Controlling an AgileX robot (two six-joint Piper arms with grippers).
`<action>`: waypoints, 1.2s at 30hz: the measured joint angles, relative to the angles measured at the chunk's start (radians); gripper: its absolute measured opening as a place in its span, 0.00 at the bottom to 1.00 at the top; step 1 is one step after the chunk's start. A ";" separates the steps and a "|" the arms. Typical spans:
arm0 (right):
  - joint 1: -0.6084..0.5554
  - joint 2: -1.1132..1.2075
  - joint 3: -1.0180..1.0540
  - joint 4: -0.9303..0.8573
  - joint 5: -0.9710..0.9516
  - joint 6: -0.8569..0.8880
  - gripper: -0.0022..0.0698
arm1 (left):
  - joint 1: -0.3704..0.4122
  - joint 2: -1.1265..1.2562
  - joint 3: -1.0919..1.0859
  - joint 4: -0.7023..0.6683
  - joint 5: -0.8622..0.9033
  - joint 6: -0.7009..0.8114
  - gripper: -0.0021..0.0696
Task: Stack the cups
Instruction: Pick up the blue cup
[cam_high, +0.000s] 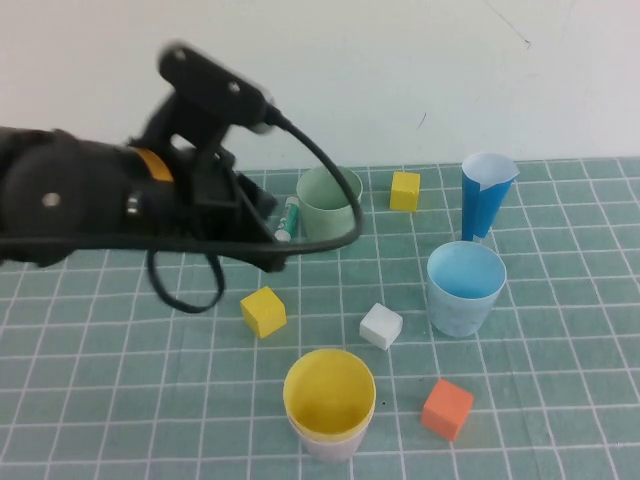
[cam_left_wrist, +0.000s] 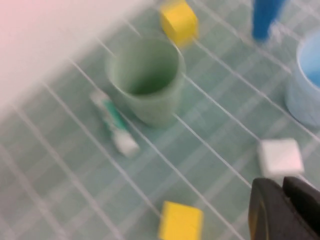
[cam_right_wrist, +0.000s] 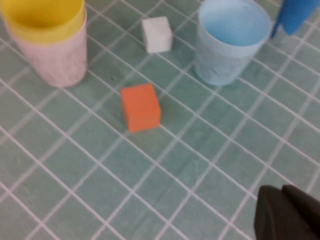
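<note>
The left arm fills the left half of the high view, reaching in over the green gridded mat toward the back of the table. Its left gripper shows in its own wrist view as two dark fingers pressed together with nothing between them.

The pale green cup stands upright, mouth up, near the back edge of the mat. It lies just ahead of and to the right of that gripper, and this arm is clearly the nearer one. A small white and green tube lies touching or almost touching the cup's left side, on the gripper's approach side. I judge that the fingers must spread before they can take the rim.

The light blue cup stands upright to the right, with the tall dark-blue cone behind it. At the front, the yellow cup is nested inside the pale pink cup.

The right gripper is out of the high view. Its wrist view shows closed dark fingertips held above the mat, near an orange cube.
</note>
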 joint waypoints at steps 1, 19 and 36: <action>0.000 0.046 -0.022 0.018 0.000 -0.009 0.03 | -0.002 -0.025 0.000 0.040 -0.005 -0.010 0.05; 0.253 0.697 -0.440 -0.048 -0.087 -0.053 0.03 | -0.002 -0.601 0.387 0.335 0.059 -0.253 0.03; 0.299 1.145 -0.791 -0.255 -0.065 0.267 0.62 | -0.002 -1.039 0.714 0.342 0.044 -0.255 0.03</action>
